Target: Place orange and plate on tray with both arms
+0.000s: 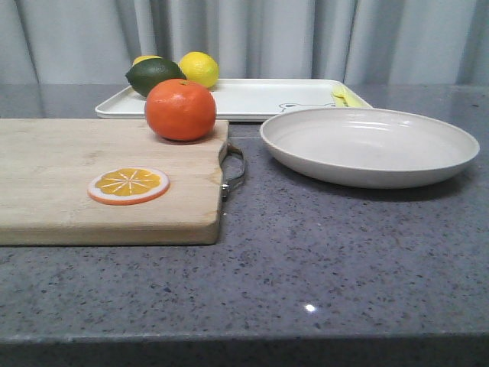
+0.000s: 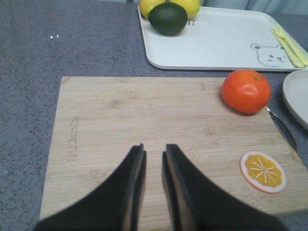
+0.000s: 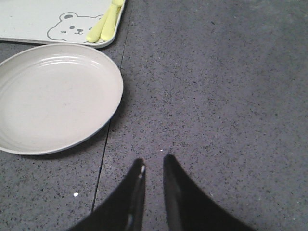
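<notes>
You are looking at a bright orange (image 1: 180, 109) with a small green stem dot, sitting on a pale blond wooden cutting board (image 1: 69, 183) showing fine straight grain. The orange slice (image 1: 128, 185) is showing a white rim, deep orange flesh and pale spokes. The plate (image 1: 370, 145) is gleaming glossy off-white. The tray (image 2: 221, 41) is showing white, with a faint grey bear outline. On it you are seeing a dark green lime (image 2: 167, 18), yellow lemons (image 1: 199, 69) and pale yellow-green cutlery (image 3: 106, 24). The tabletop (image 1: 344, 252) is showing dark grey speckled with lighter flecks. Both grippers' jaws are reading black.
</notes>
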